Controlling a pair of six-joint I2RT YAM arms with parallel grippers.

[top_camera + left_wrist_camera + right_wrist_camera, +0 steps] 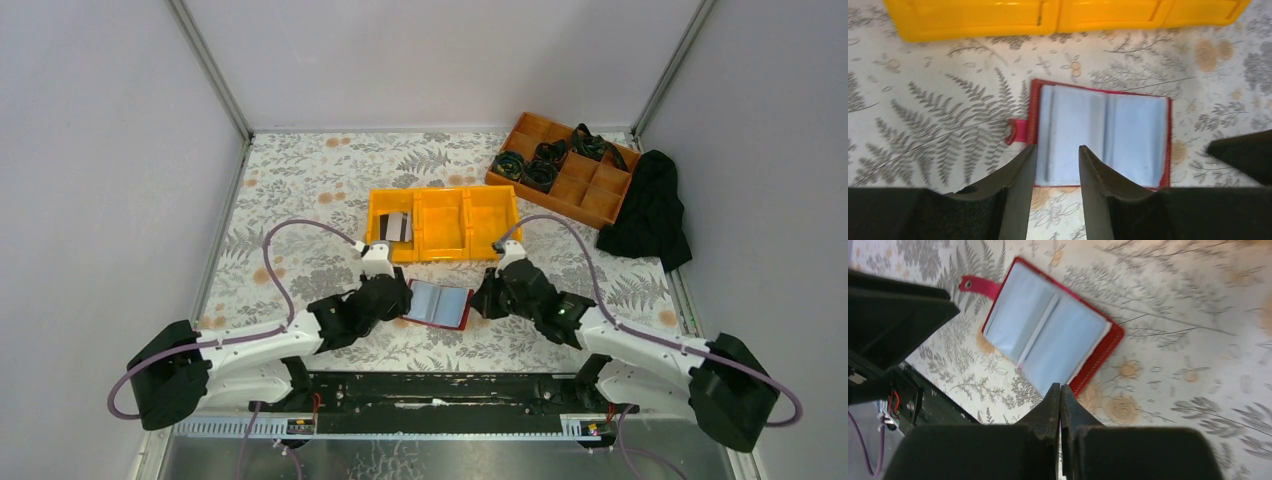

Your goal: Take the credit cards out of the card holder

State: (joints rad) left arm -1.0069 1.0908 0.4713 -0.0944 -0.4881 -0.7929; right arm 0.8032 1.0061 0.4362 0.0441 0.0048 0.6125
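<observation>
Fern-print counter (300, 190), plain grey walls on three sides. One card holder (438, 303) lies open and flat between the two end effectors.

Left end effector (1058, 150): jaws half apart over the holder's near edge, gripping nothing.

Right end effector (1060, 387): closed, empty, tip just beside the holder's edge.

Credit cards (396, 227) lie in one yellow bin (445, 190), beyond the left end effector; count unclear.

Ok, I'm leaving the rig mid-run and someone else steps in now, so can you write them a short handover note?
Left gripper: jaws apart, nothing held, at the near edge of the card holder.
Right gripper: jaws shut, empty, beside the holder's right edge.
The holder lies open and flat between the two grippers.
Credit cards: grey-white and black, in the left compartment of the yellow bin.
Done: the pockets that show hold no card.
Left: check any pockets underneath; hidden cards cannot be ruled out.
</observation>
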